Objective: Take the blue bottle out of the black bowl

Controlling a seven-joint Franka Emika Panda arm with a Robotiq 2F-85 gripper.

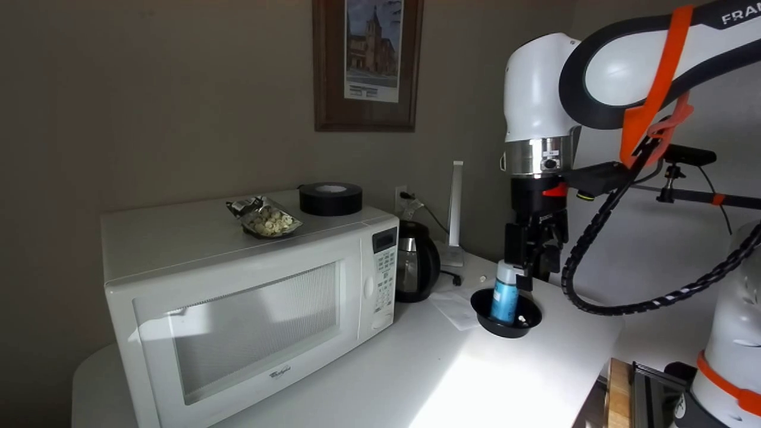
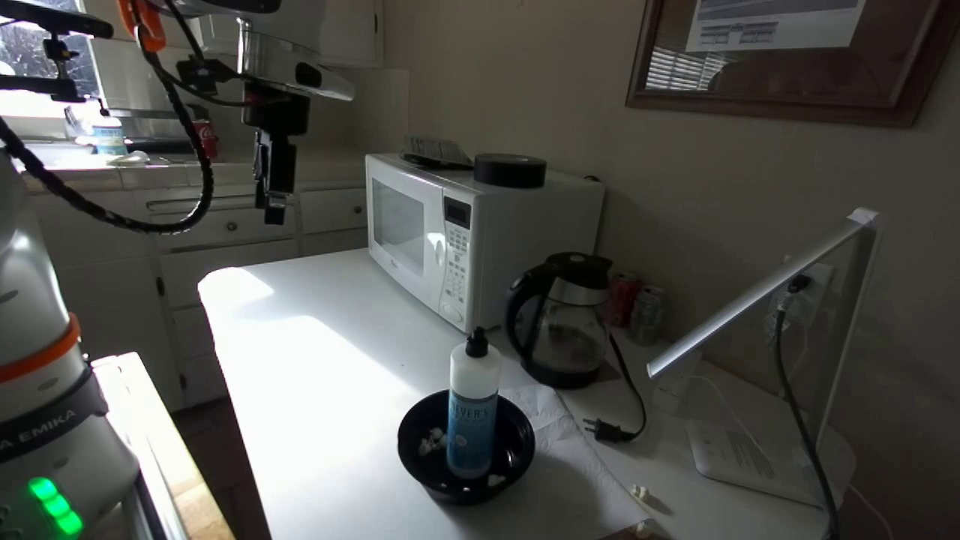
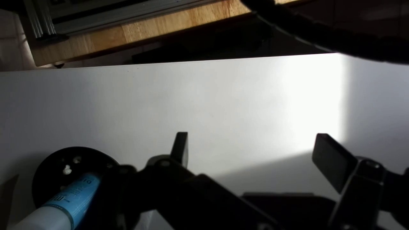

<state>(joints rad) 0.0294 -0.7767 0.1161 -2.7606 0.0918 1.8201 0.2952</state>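
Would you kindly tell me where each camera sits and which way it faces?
An exterior view: in front of the microwave, looking across the table toward the wall; the arm shows at picture right.
An exterior view: near the black bowl, looking along the table toward kitchen drawers; the arm and its base show at picture left.
Wrist view: mounted on the arm, looking down at the table past the open gripper; its two fingers show.
Both exterior views share the microwave, the black bowl and the blue bottle in it.

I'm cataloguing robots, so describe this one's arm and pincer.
The arm is white and rounded, with black trim, a silver collar, orange bands and a ribbed black cable. EMIKA lettering and green lights mark its base. The pincer is black, with two blocky fingers.
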